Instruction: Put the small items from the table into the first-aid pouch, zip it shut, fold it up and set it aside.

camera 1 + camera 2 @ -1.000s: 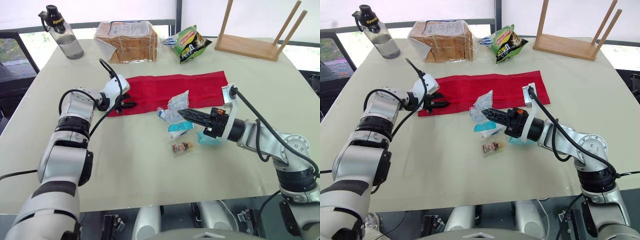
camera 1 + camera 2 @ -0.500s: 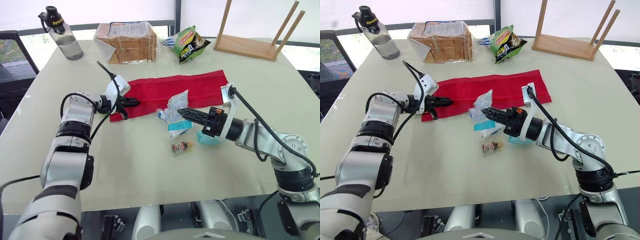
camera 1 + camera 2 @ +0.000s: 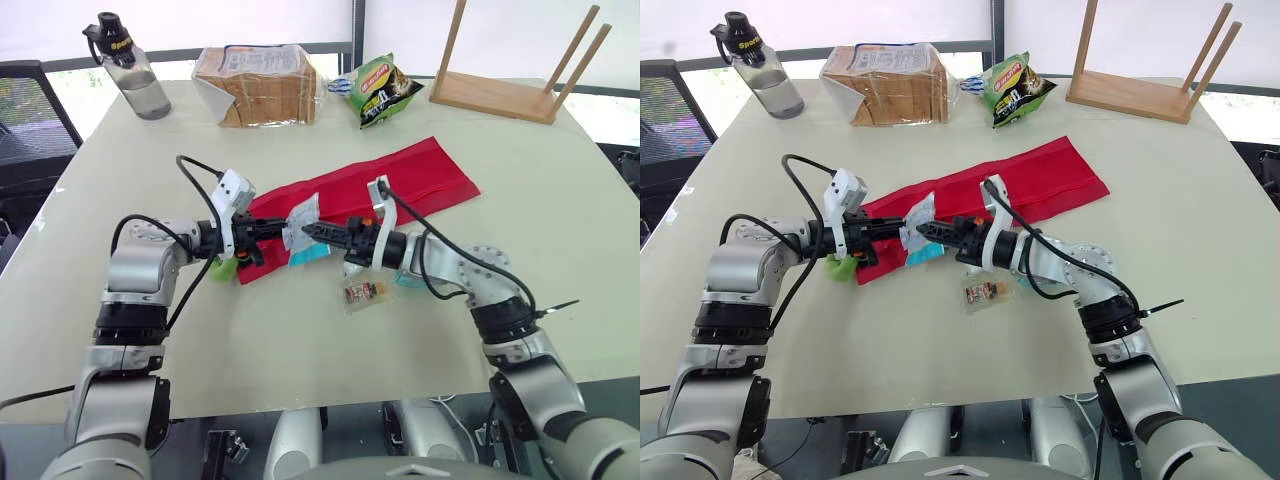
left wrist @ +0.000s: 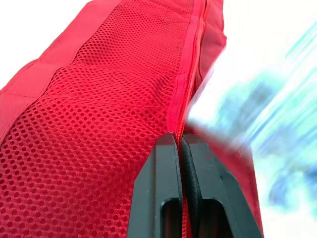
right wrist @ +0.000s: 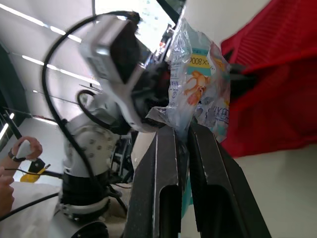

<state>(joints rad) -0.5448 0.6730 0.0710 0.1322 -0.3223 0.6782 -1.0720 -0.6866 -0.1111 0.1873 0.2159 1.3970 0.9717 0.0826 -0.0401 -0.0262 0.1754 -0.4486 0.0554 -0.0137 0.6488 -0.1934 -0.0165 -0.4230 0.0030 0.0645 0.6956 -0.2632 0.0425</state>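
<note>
Nearest the front edge of the table (image 3: pixel 300 370), a small sachet (image 3: pixel 363 293) lies flat, its print too small to read. Just behind it, the right claw (image 3: pixel 308 231) is clenched on a clear packet (image 3: pixel 299 218) and holds it upright above the table. The left claw (image 3: pixel 272 229) faces it tip to tip, clamped on the zipper seam at the near end of the first-aid pouch (image 3: pixel 400 180). The pouch lies unfolded, running diagonally away toward the right, mesh side up. The mesh shows no contents; whether anything lies inside cannot be determined. The clear packet's teal lower part hangs under the claws, and a green item (image 3: pixel 224 270) is half hidden beneath the left wrist. Along the far edge stand a water bottle (image 3: pixel 130 68), a bread bag (image 3: pixel 258 82) holding sliced bread, a snack bag (image 3: pixel 385 90) and a wooden rack (image 3: pixel 500 95) cut off at the top.
</note>
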